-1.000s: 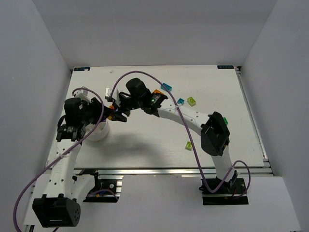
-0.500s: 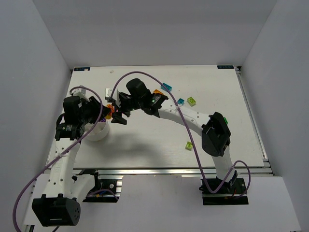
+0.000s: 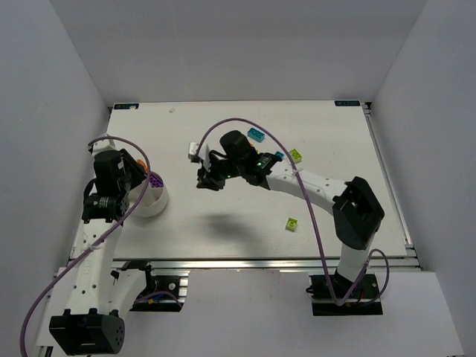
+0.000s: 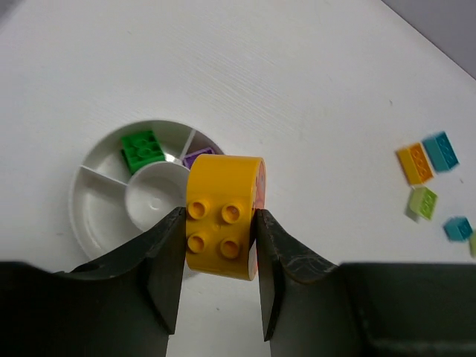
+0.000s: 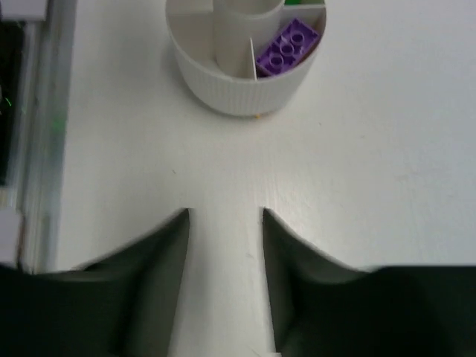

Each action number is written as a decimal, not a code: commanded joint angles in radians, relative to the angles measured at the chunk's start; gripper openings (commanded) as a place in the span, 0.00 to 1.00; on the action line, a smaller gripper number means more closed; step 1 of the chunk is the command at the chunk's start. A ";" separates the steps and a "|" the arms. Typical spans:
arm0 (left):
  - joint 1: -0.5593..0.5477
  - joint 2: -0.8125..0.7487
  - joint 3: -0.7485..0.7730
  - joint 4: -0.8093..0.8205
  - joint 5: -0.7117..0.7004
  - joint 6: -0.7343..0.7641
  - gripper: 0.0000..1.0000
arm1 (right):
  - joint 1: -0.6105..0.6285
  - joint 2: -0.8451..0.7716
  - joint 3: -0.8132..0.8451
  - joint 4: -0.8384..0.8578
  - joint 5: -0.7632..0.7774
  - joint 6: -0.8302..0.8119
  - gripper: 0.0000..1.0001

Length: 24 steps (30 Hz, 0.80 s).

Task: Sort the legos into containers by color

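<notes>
My left gripper is shut on a yellow brick with a red piece stuck to its right side. It hangs well above the near right rim of the white divided bowl. In the top view the left gripper sits at the bowl's upper left. A dark green brick and a purple brick lie in separate wedges. My right gripper is open and empty over bare table, a short way from the bowl, where the purple brick shows.
Loose bricks lie right of the bowl: orange, cyan, lime and a small cyan one. From above, a cyan brick, a lime brick and another lime brick are scattered on the table's right half.
The right gripper has pulled away to the right from beside the left gripper and now stands open. The left gripper drew back to the left with its brick. The purple brick now shows in the bowl.
</notes>
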 commanded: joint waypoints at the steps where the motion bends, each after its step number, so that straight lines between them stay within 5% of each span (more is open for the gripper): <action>1: 0.006 -0.042 -0.036 0.070 -0.187 0.026 0.00 | -0.032 -0.108 -0.084 0.087 -0.026 0.056 0.23; 2: 0.006 -0.046 -0.043 0.085 -0.201 0.034 0.00 | -0.041 -0.127 -0.107 0.095 -0.025 0.065 0.02; 3: 0.006 -0.046 -0.057 0.091 -0.230 0.035 0.00 | -0.052 -0.145 -0.152 0.100 -0.028 0.077 0.00; 24: 0.006 0.109 -0.148 0.231 -0.247 0.063 0.00 | -0.189 -0.383 -0.347 0.193 -0.097 0.172 0.00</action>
